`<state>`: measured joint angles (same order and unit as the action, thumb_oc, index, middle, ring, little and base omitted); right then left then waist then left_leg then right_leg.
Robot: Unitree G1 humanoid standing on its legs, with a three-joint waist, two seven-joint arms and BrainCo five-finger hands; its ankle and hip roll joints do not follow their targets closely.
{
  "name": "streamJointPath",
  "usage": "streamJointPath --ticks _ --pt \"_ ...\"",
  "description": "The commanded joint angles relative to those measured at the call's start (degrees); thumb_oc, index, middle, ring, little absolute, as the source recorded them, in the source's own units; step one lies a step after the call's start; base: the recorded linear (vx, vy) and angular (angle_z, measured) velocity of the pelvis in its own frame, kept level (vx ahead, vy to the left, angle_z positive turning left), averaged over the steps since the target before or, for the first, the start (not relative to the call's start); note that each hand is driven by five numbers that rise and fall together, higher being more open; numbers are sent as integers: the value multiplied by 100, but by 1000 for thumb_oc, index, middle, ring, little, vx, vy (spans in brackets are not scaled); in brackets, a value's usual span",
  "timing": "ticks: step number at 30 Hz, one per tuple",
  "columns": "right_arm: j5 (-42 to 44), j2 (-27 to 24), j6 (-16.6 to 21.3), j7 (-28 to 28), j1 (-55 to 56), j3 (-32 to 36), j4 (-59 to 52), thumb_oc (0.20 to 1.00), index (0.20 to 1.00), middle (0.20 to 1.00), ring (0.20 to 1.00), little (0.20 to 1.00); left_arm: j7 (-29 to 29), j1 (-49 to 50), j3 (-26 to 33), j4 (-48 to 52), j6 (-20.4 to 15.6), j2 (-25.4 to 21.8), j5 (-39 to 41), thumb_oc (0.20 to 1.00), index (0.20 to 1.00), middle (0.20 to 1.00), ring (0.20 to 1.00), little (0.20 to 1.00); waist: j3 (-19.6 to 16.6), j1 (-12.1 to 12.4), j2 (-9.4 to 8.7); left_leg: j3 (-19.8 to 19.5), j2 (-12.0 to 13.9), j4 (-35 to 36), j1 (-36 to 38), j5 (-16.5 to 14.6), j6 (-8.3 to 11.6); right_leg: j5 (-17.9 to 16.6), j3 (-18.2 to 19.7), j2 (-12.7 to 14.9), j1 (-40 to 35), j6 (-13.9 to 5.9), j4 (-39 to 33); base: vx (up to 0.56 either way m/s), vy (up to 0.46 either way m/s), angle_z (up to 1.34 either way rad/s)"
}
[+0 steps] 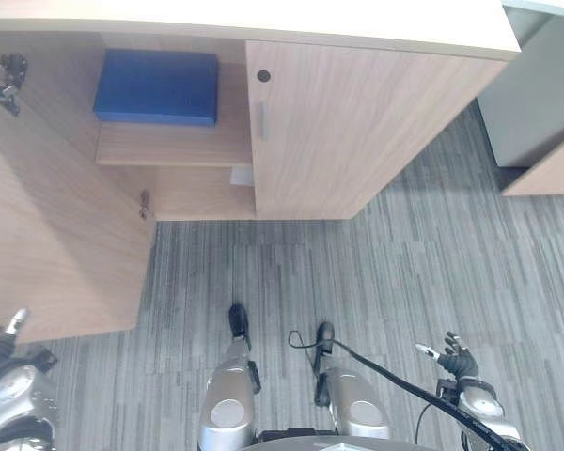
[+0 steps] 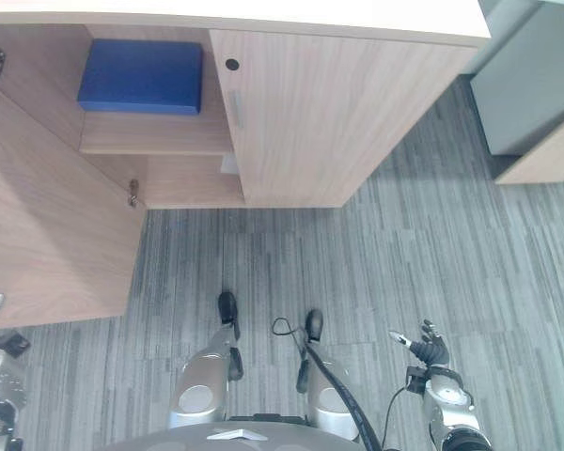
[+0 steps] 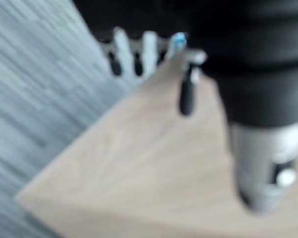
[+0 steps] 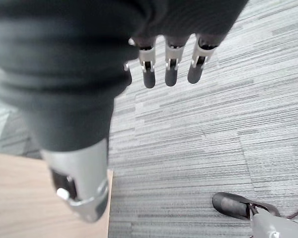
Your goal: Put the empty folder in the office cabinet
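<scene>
My right hand [image 4: 169,62] hangs by my side over the carpet [image 1: 432,263], fingers [image 4: 149,74] straight and empty. My left hand [image 3: 144,49] hovers beside the open door [image 1: 56,225], fingers relaxed, holding nothing. The blue folder [image 1: 157,86] lies flat on the cabinet [image 1: 357,122] shelf [image 1: 169,146]. I judge closing comes next: push the door's outer edge gently.

- Left hand [image 1: 9,329] low at the left side, arm hanging, fingers [image 3: 149,47] straight and loose, gripping nothing.
- Right hand [image 1: 456,359] low at the right side, fingers [image 4: 171,69] relaxed and pointing down, also empty.
</scene>
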<state>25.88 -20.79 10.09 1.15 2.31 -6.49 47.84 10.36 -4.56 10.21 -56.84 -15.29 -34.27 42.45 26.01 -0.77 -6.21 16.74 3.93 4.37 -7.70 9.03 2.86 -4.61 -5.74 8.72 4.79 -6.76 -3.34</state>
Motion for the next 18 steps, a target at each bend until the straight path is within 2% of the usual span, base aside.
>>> streamJointPath --ticks 1,6,11,14,18 --pt "-142 -419 204 286 -135 0 10 1000 1000 1000 1000 1000 -1118 -1616 -1148 660 -519 15 -748 1000 1000 1000 1000 1000 -448 -782 256 -3 128 -211 557 -1021 -170 101 84 -152 51 -80 241 48 18 -26" --pt "-259 -357 179 412 -69 -100 -219 1000 1000 1000 1000 1000 -1077 -1839 -1560 595 -313 463 -796 1000 1000 1000 1000 1000 -488 -1047 351 153 116 -170 671 -990 -145 89 252 -149 66 -64 237 51 7 13" --pt "-382 -324 170 617 -11 -204 -350 1000 1000 1000 1000 1000 -993 -2107 -1821 452 -182 705 -793 1000 1000 1000 1000 1000 -543 -1265 388 305 123 -154 761 -982 -119 100 386 -176 73 -38 237 52 -12 -37" --pt "-444 -329 165 709 13 -256 -385 1000 1000 1000 1000 1000 -892 -2345 -1920 332 -183 761 -772 1000 1000 1000 1000 1000 -550 -1397 401 395 134 -152 803 -975 -101 103 474 -197 93 -21 242 60 -3 -49" --pt "-521 -381 169 765 59 -297 -416 1000 1000 1000 1000 1000 -668 -2844 -1971 189 -109 560 -700 1000 1000 1000 1000 1000 -549 -1574 419 504 144 -162 831 -985 -84 118 577 -224 127 -4 251 68 15 -34"
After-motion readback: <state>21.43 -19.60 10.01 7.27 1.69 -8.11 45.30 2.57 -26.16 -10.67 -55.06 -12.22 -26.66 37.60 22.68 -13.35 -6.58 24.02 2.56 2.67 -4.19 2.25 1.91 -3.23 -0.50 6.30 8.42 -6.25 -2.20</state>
